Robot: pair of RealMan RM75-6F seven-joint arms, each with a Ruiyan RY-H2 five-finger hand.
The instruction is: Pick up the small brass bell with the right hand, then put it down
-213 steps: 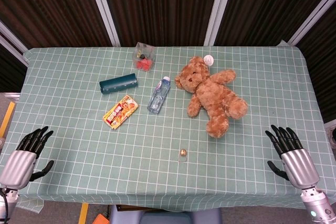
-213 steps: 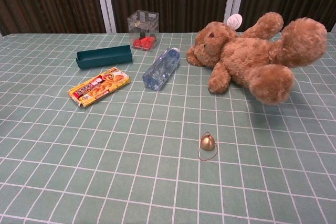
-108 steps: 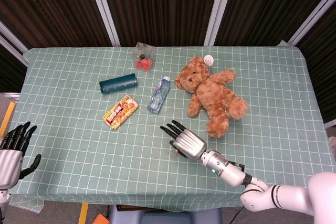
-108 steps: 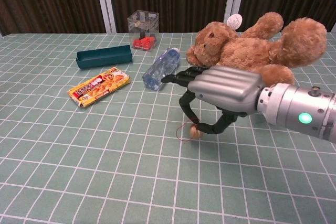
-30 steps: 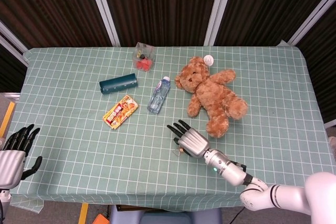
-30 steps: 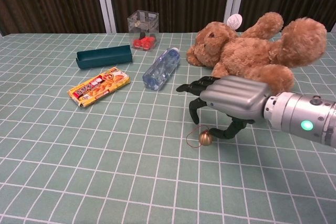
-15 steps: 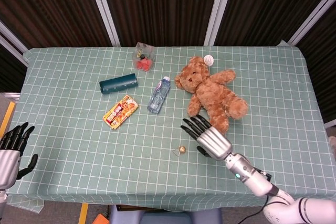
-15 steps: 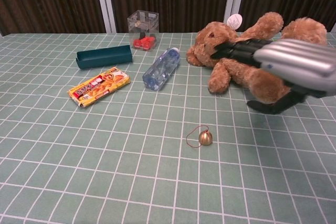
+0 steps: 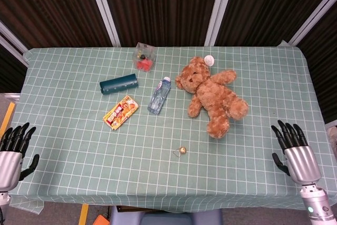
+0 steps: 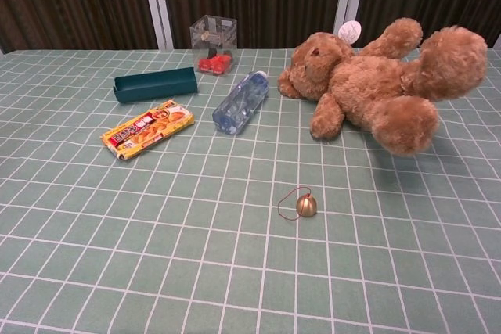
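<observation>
While both hands sit at the table's near corners, the small brass bell [image 10: 306, 206] lies alone on the green checked tablecloth [image 9: 79, 146], its thin cord looped beside it, near the front middle and well apart from everything else. Nothing touches it. The right hand [image 9: 296, 154] hovers at the right edge with fingers spread and nothing in them; the left hand [image 9: 11, 150] does likewise at the left edge, fingers apart and empty. Neither hand shows in the chest view. Beyond the bell, a brown teddy bear [image 10: 376, 84] sprawls on its back, with a clear water bottle [image 10: 239, 102], an orange snack packet [image 10: 147, 128], a dark green case [image 10: 155, 83] and a clear box of red pieces [image 10: 213, 43] ranged toward the far side. Judged from this layout alone, the bell is down on the cloth and the right hand is clear of it; whether a lift has taken place cannot be read here.
</observation>
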